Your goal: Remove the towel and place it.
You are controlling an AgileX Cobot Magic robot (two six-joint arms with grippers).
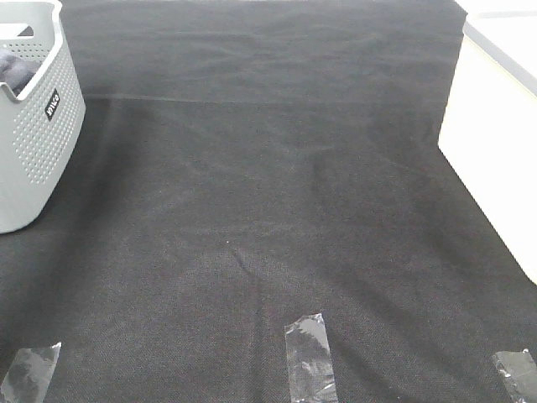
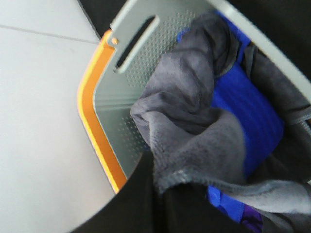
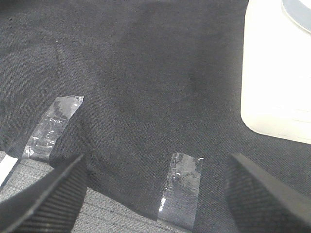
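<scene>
The grey-lavender towel (image 2: 189, 111) lies bunched inside the grey perforated basket (image 2: 121, 97), and one fold with its hem rises to my left gripper (image 2: 160, 194). That gripper shows only as a dark shape, shut on the towel's edge. In the exterior view a dark bit of the towel (image 1: 15, 71) shows over the rim of the basket (image 1: 38, 143) at the far left, and neither arm is in sight. My right gripper (image 3: 158, 194) hangs open over the table's front edge with nothing between its ribbed fingers (image 3: 53, 194).
A blue cloth (image 2: 248, 116) lies in the basket under the towel. A white box (image 1: 491, 143) stands at the table's right side. Strips of clear tape (image 1: 310, 357) are stuck along the front edge of the black table covering (image 1: 268, 210).
</scene>
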